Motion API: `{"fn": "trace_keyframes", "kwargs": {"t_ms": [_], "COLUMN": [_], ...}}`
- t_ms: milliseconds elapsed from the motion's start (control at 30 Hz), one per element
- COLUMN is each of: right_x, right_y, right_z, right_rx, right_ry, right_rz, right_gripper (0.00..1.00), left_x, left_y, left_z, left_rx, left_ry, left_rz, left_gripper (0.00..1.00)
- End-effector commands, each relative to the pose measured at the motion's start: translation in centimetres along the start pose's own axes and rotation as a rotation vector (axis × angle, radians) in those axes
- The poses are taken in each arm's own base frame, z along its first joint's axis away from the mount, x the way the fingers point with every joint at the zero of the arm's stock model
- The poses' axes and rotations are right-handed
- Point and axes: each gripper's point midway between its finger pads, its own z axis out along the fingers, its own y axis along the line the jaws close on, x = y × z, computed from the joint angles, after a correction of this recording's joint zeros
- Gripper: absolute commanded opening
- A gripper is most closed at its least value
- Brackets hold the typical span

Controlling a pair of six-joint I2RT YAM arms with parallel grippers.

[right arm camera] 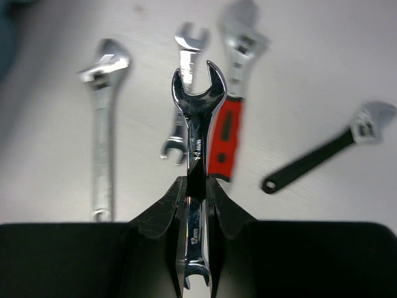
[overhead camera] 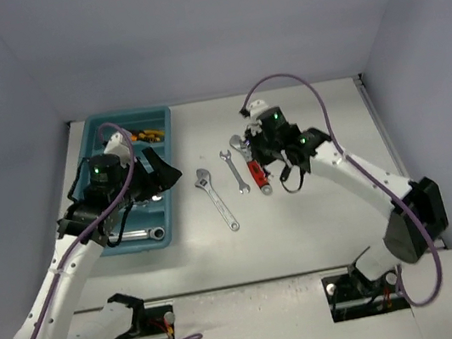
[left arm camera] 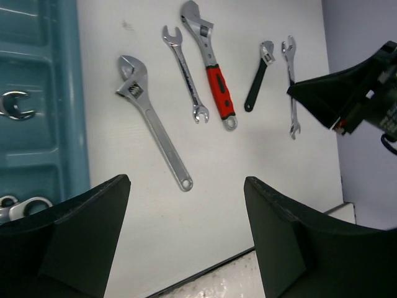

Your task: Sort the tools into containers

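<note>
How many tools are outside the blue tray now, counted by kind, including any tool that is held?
Adjustable wrenches: 3 (silver adjustable, red adjustable, black adjustable)
Fixed wrenches: 2 (table wrench, held wrench in the right jaws)
Total: 5

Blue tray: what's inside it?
A silver wrench lies at the near end of the tray, and a yellow thing at the far end. The left arm covers the middle, so that part is hidden.
</note>
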Motion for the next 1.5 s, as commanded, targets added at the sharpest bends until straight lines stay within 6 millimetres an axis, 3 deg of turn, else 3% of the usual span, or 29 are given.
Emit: {"fn": "trace_keyframes", "kwargs": {"t_ms": [0,167,367,500,800,933,1033,1133,1233,1300,1367,1467], "right_x": [-2.6,-4.2,-5.1,-5.1,-5.5,-5.6,-5.5,-5.5,-5.6,-5.9,-6.0,-6.2], "right_y": [6.4,10.0,12.9,13.9,14.5,14.5,14.5,14.4,14.5,14.4,14.2,13.6], "right_z": [-3.3,-5.7,-7.7,-8.3,-8.7,-8.4,-7.9,-7.5,-7.2,-7.1,-6.9,-6.9], "right_rx": [-0.271,-0.404,-0.496,-0.539,-0.562,-0.554,-0.548,-0.539,-0.538,-0.529,-0.516,-0.482], "right_ry": [-0.140,-0.208,-0.256,-0.267,-0.291,-0.292,-0.286,-0.279,-0.276,-0.278,-0.281,-0.292], "right_rz": [-0.098,-0.126,-0.161,-0.156,-0.142,-0.143,-0.144,-0.141,-0.140,-0.137,-0.133,-0.129], "right_gripper": [0.00,0.00,0.00,0.00,0.00,0.00,0.00,0.00,0.00,0.11,0.47,0.70], "left_x": [-2.9,-3.6,-2.8,-2.5,-0.9,-1.2,-1.3,-1.4,-1.6,-1.8,-2.2,-3.1], "left_y": [-5.2,-6.9,-8.8,-10.0,-10.9,-11.3,-11.1,-11.1,-10.9,-10.6,-10.1,-8.0], "left_z": [0.8,2.3,5.0,6.3,8.3,8.3,8.2,8.0,8.0,7.9,7.9,7.5], "left_rx": [0.194,0.237,0.291,0.326,0.324,0.341,0.334,0.328,0.317,0.306,0.291,0.234], "left_ry": [-0.103,-0.107,-0.074,-0.065,-0.002,-0.024,-0.033,-0.038,-0.044,-0.056,-0.071,-0.091], "left_rz": [-0.014,-0.032,-0.064,-0.085,-0.080,-0.081,-0.086,-0.094,-0.106,-0.115,-0.118,-0.137], "left_gripper": [0.72,0.71,0.71,0.72,0.68,0.47,0.17,0.01,0.00,0.00,0.00,0.00]}}
